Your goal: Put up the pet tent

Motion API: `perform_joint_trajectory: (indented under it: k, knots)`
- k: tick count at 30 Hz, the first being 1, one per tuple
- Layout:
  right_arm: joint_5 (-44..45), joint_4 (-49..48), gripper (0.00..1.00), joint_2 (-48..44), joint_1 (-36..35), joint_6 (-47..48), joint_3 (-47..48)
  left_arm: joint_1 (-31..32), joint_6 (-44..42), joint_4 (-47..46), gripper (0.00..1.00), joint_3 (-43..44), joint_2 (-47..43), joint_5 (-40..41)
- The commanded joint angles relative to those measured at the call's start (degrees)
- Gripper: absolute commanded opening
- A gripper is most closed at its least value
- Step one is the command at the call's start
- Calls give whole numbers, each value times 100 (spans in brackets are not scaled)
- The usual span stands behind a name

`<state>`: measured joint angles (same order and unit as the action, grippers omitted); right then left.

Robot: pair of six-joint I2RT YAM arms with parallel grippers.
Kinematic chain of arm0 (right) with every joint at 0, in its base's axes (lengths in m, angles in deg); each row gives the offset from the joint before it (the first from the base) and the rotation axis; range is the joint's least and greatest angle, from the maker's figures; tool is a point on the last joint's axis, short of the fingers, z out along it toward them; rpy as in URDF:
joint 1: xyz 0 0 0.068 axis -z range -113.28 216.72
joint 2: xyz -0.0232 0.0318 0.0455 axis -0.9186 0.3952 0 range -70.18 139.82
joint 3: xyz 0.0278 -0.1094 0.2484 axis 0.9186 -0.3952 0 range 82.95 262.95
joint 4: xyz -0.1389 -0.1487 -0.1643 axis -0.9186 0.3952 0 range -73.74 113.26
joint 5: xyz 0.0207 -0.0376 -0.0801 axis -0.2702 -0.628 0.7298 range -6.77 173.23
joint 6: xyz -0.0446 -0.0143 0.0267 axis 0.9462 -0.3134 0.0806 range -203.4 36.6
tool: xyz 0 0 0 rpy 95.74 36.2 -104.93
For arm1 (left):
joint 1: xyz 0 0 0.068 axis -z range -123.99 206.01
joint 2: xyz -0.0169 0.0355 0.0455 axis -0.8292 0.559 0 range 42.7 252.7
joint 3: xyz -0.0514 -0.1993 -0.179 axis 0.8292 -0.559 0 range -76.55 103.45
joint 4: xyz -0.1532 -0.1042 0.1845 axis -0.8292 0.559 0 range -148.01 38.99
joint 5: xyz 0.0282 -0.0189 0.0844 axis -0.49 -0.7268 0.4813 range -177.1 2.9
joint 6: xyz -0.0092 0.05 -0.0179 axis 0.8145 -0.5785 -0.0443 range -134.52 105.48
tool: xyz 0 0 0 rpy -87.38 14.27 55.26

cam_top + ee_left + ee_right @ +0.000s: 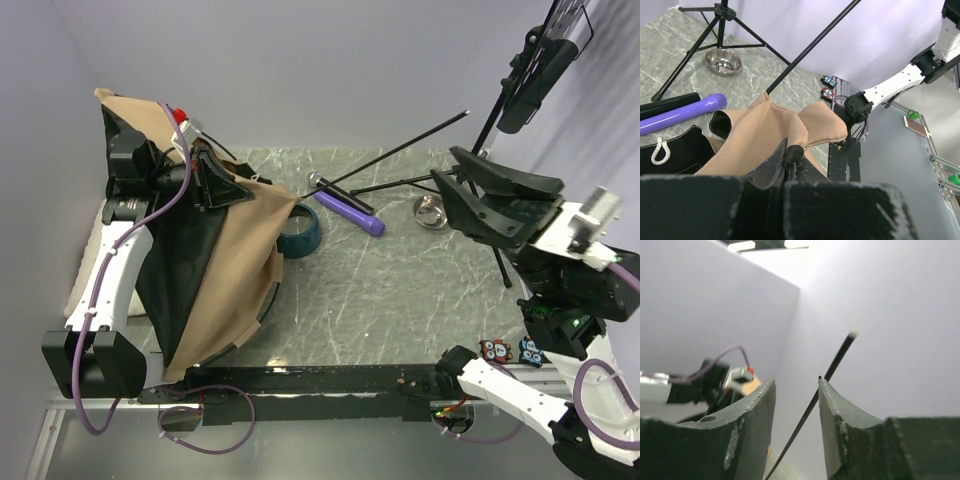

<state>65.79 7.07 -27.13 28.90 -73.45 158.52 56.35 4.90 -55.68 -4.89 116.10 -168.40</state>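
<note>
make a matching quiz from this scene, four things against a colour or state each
Things:
1. tent
2. bowl
3. tube
4. right gripper

Colour or state:
A. open
B. purple
C. pinched by the left gripper
D. shiny metal

Pairs: 1-C, 2-D, 3-B, 4-A

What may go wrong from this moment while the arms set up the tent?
1. The left gripper pinches only a fold at the edge of the pet tent, so the fabric may slip out when pulled.
2. The right gripper is open, and the thin dark pole only shows in its gap, unclamped. Closing may miss it or knock it aside.
</note>
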Motion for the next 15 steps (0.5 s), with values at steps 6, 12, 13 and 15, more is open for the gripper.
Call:
perform_joint_trajectory:
  k: [6, 12, 13, 15]
  knots:
    - [319, -549, 43, 283, 29, 86, 265, -16, -8, -242, 1, 208, -107, -317]
    - [741, -689, 39, 186, 29, 164, -77, -16, -34, -242, 1, 208, -125, -369]
    - [785, -715, 39, 213, 29, 182, -86, -16, -122, -50, 1, 226, -125, -395]
    - [820, -803, 41, 257, 29, 208, -69, -16, -236, 83, 1, 252, -125, -396]
